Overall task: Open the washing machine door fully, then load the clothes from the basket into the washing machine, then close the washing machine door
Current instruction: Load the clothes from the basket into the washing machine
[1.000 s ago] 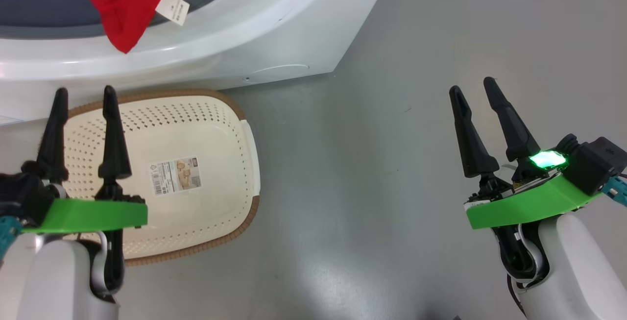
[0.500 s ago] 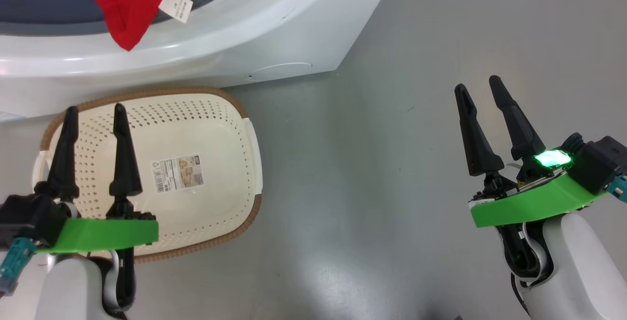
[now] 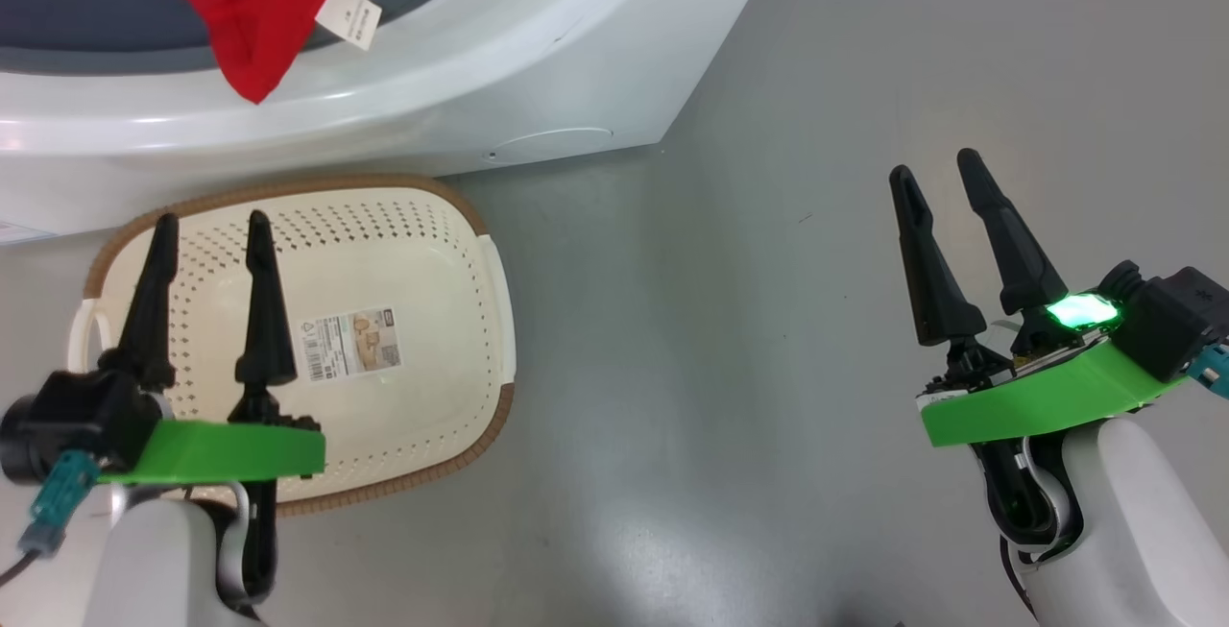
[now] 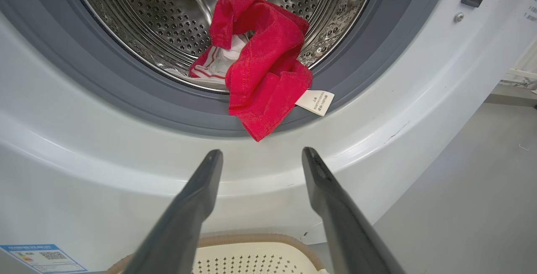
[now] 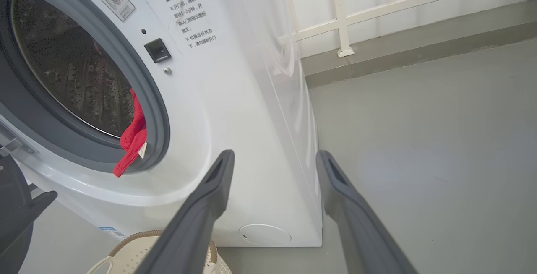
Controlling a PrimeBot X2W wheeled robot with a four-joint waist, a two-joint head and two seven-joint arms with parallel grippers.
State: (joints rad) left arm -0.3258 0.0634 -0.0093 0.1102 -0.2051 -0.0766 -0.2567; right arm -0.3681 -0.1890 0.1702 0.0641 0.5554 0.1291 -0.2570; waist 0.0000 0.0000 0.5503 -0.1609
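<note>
Clothes half over the grey seal — ahead of left gripper, fingers spread, empty.

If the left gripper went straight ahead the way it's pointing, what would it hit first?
Probably the white front of the washing machine, just below the grey seal where the clothes hang out. Depth is unclear; the left gripper could brush that red tip first.

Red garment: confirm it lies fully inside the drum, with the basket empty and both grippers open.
Wrong on one count. The red garment is not fully inside the drum: its lower corner and white label hang out over the grey rubber seal, as the left wrist view shows. The basket is empty, and the left gripper and right gripper are open.
</note>
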